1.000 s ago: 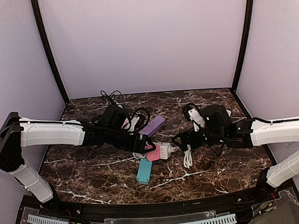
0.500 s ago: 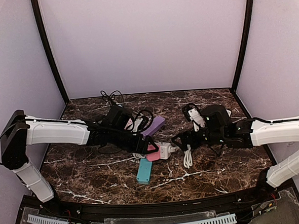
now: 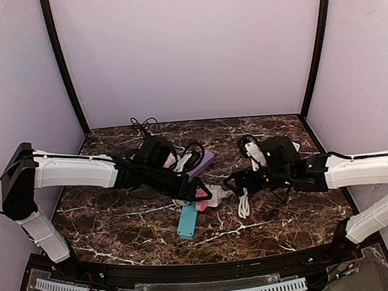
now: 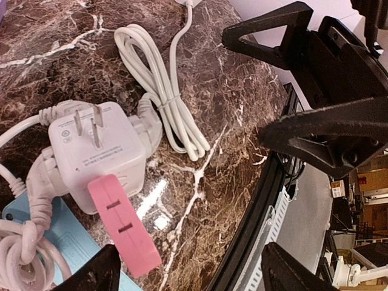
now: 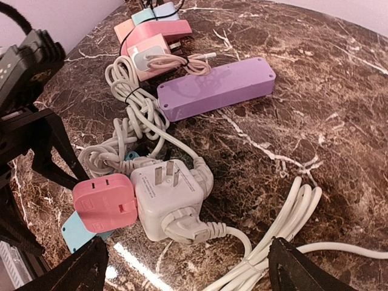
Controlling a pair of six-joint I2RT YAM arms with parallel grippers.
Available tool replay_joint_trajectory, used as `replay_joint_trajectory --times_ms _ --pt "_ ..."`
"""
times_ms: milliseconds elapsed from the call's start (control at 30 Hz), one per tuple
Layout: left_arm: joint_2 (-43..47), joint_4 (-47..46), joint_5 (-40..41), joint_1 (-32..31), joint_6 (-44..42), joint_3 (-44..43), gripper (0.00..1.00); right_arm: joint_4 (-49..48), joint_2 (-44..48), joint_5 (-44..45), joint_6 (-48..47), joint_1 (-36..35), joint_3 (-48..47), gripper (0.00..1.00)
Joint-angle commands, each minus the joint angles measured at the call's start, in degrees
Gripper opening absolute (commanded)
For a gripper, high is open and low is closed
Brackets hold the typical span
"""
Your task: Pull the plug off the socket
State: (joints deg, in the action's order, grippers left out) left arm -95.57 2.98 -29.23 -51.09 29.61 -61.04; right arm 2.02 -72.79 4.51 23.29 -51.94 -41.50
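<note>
1. Locate the parts. The white socket cube [image 5: 167, 197] lies on the table [image 5: 315, 139] between the two arms, prongs up. The pink plug [image 5: 103, 203] is seated in one side and the white corded plug [image 5: 182, 224] in the adjoining face. Which plug is meant cannot be told; the arm positions suggest the pink one.
2. Check the jaws. The left gripper [image 4: 191, 273] has its jaws wide apart and empty, with the pink plug just ahead. The right gripper [image 5: 194, 270] also has its jaws apart and empty, facing the cube.
3. Brace first. Close the right jaws on the cube body, clear of the prongs and the coiled cord [image 5: 285, 224].
4. Clamp the pink plug across its flat faces, then pull straight out along its pins. Twisting would likely drag the loose cube and the blue strip [image 4: 60, 242] under it.
</note>
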Motion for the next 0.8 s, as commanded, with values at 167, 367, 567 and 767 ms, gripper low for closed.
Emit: replay_joint_trajectory --times_ms 167,367,567,767 --pt "1.4 -0.3 0.1 -0.8 -0.7 -0.5 0.8 6.5 -0.7 1.9 11.1 -3.5 -2.5 0.88" --pt "0.9 3.2 7.4 -0.8 0.6 -0.5 0.77 7.0 -1.1 4.2 15.4 -6.1 -2.2 0.87" --pt "0.1 2.1 6.7 -0.9 1.6 -0.8 0.69 5.5 -3.2 6.0 7.0 -6.5 -1.9 0.85" --pt "-1.3 2.3 6.3 -1.3 1.7 -1.9 0.68 6.2 -4.9 6.4 1.6 -6.1 -3.2 0.84"
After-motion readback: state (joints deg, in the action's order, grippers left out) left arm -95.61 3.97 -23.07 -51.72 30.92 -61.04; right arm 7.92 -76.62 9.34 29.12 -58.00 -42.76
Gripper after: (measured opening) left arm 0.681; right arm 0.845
